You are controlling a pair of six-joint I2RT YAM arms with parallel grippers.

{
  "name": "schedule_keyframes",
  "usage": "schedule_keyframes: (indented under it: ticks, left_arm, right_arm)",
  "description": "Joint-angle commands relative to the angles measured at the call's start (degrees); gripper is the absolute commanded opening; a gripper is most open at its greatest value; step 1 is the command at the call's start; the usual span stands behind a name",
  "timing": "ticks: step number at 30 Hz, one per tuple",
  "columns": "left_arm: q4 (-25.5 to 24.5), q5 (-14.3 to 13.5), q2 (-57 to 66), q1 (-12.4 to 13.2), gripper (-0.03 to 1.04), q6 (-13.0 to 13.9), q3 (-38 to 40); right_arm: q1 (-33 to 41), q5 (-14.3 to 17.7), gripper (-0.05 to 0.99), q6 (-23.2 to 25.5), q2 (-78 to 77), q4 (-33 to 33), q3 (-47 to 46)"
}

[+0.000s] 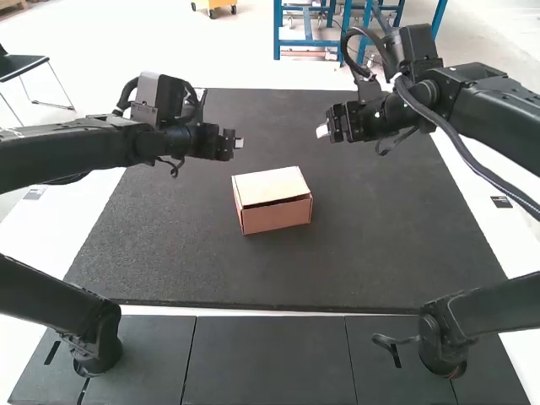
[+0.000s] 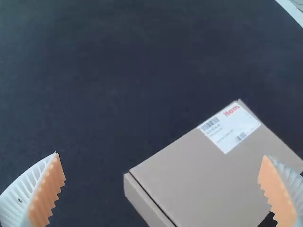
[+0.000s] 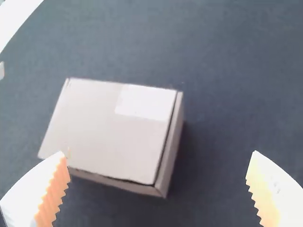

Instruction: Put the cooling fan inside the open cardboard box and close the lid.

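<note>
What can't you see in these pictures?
- Inside of the cardboard box: its shut lid hides it in every view.
- Small print on the label: too small or blurred in every view.
- Part of the box: cut off at the left wrist view's edge.

White table (image 1: 38,228) with black mat (image 1: 169,228), closed cardboard box (image 1: 272,199) at the mat's middle

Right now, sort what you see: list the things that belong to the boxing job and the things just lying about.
Job: cardboard box, lid shut; left gripper and right gripper, both open, above it.
Just there: black mat; white table under it.
</note>
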Motion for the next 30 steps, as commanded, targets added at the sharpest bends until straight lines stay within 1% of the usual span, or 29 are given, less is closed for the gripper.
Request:
schedule_keyframes:
  ticks: [1, 2, 5, 6, 8, 10, 11, 12, 14, 15, 17, 18, 19, 20, 21, 22, 23, 24, 26, 27, 28, 29, 30]
  left_arm:
    - [1.49, -1.2, -4.09, 2.73, 0.96, 1.97, -3.79]
    - [2.98, -1.2, -5.67, 3.79, 0.96, 2.32, -5.28]
    - [9.13, -1.02, -11.04, 6.95, 0.96, 3.03, -10.64]
    - [11.33, -0.85, -12.79, 7.92, 0.96, 3.29, -12.84]
    - [16.25, 0.21, -15.87, 9.76, 0.96, 3.82, -17.32]
    - [18.71, 0.38, -18.59, 11.52, 0.96, 3.82, -21.02]
    - [19.77, 0.65, -19.91, 12.22, 0.96, 3.82, -22.6]
    - [20.29, 1.88, -21.14, 13.01, 0.96, 3.73, -24.0]
    - [21.44, 2.75, -24.04, 14.33, 0.96, 3.73, -26.55]
    - [21.61, 3.55, -25.45, 15.04, 0.96, 3.82, -27.61]
    - [23.63, 4.25, -27.73, 16.0, 0.96, 4.08, -30.51]
    - [26.45, 4.78, -28.44, 16.44, 0.96, 3.99, -32.53]
    - [29.17, 6.71, -29.14, 16.79, 0.96, 3.91, -34.29]
    - [30.93, 7.5, -29.84, 17.15, 0.96, 3.99, -35.78]
    - [32.25, 7.76, -30.46, 17.58, 0.96, 4.35, -37.01]
    - [32.86, 8.2, -30.99, 18.02, 0.96, 5.05, -37.98]
    - [33.21, 8.47, -31.6, 18.55, 0.96, 5.49, -38.77]
    - [33.57, 9.52, -32.22, 19.08, 0.96, 5.58, -39.47]
    - [34.01, 12.25, -34.15, 20.31, 0.96, 5.58, -40.7]
    - [34.36, 13.13, -35.29, 21.1, 0.96, 5.84, -41.41]
    - [34.97, 13.57, -36.44, 21.63, 0.96, 6.1, -42.11]
    - [35.15, 14.88, -37.75, 22.16, 0.96, 5.93, -42.72]
    - [35.15, 15.59, -39.16, 22.59, 0.96, 5.84, -43.25]
  right_arm:
    - [-2.8, 3.77, 0.85, 1.05, -4.26, 5.11, -4.87]
    - [-3.94, 4.65, 0.85, 0.96, -5.76, 8.54, -7.25]
    - [-8.16, 4.47, 0.85, 0.79, -10.24, 18.64, -14.37]
    - [-9.66, 3.94, 0.85, 0.87, -11.38, 21.46, -16.65]
    - [-12.21, 3.33, 0.85, 1.67, -13.23, 25.41, -20.52]
    - [-14.05, 2.18, 0.85, 3.51, -14.54, 29.1, -23.95]
    - [-14.76, 2.18, 0.85, 5.0, -14.98, 30.86, -25.26]
    - [-15.46, 2.18, 0.85, 6.06, -15.42, 31.74, -26.32]
    - [-16.51, 2.98, 0.9, 9.05, -16.13, 32.09, -27.73]
    - [-17.04, 3.68, 0.9, 9.22, -16.39, 32.44, -28.87]
    - [-17.57, 3.5, 0.9, 9.22, -17.18, 34.99, -32.03]
    - [-17.74, 3.59, 0.9, 9.22, -17.44, 36.13, -33.26]
    - [-17.83, 4.12, 0.9, 9.14, -17.8, 37.36, -34.49]
    - [-18.01, 4.91, 0.9, 9.05, -18.15, 38.77, -35.72]
    - [-18.27, 6.23, 0.9, 7.64, -18.59, 39.91, -36.95]
    - [-18.53, 6.49, 0.9, 6.85, -19.03, 41.76, -38.1]
    - [-18.8, 6.32, 0.9, 6.5, -19.38, 42.9, -39.15]
    - [-18.97, 5.52, 0.9, 5.62, -19.82, 43.08, -40.12]
    - [-19.33, 5.09, 0.9, 4.48, -20.96, 44.48, -42.05]
    - [-19.5, 3.85, 0.9, 3.95, -21.49, 44.92, -43.28]
    - [-19.68, 3.59, 0.9, 3.86, -21.93, 46.06, -44.51]
    - [-19.77, 3.42, 0.9, 3.86, -22.54, 46.86, -45.65]
    - [-19.94, 3.24, 0.9, 3.86, -23.25, 47.73, -46.71]
